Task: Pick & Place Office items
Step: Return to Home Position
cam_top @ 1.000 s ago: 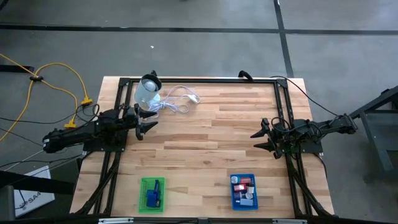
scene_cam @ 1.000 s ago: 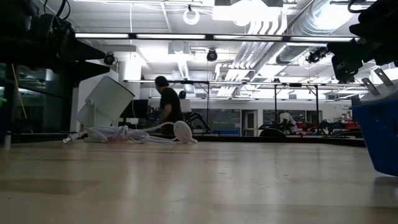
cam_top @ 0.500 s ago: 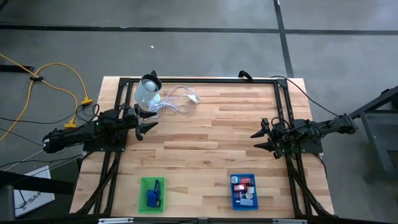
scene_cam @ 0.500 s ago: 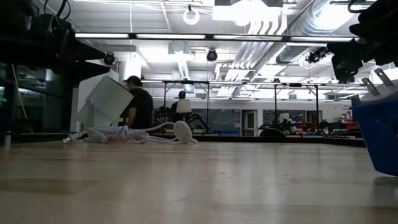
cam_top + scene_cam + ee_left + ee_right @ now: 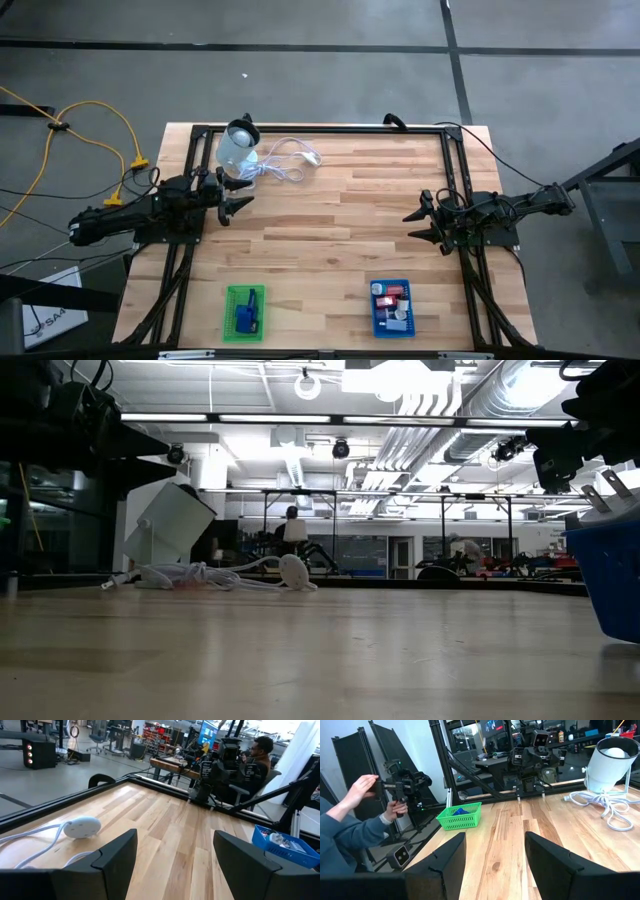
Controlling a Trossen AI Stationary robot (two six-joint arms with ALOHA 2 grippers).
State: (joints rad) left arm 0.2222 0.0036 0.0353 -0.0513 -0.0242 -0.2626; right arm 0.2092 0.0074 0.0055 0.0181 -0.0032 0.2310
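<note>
The left gripper [image 5: 240,192] hangs over the left side of the pale slatted wooden table [image 5: 340,250], just beside the white lamp. That lamp leans tilted near the far left corner, and the coiled white cable [image 5: 285,162] trails from it toward the middle. The gripper's two dark fingers [image 5: 117,852] are part open, with only bare wood showing between them, and they hold nothing. The right gripper [image 5: 412,226] hangs over the right side of the table, facing the left one across the open middle and well apart from it. Its fingers [image 5: 547,852] are likewise part open and grip nothing. The small office items [image 5: 392,300] lie in the blue plastic bin [image 5: 373,325] at the near edge of the table, on the right. They are red, white and grey pieces packed close together, too small to tell apart further. In the low view a pale pronged piece pokes above that bin's rim. To the left along the same edge sits the green mesh basket [image 5: 229,300], well apart from the bin, with a single blue piece [image 5: 246,318] inside it. Neither gripper is near either holder. Beyond the table, the right wrist view shows a person's raised hand [image 5: 362,787] and a grey-blue sleeve beside a stand. The left wrist view shows a seated person [image 5: 257,757] behind the right arm.
</note>
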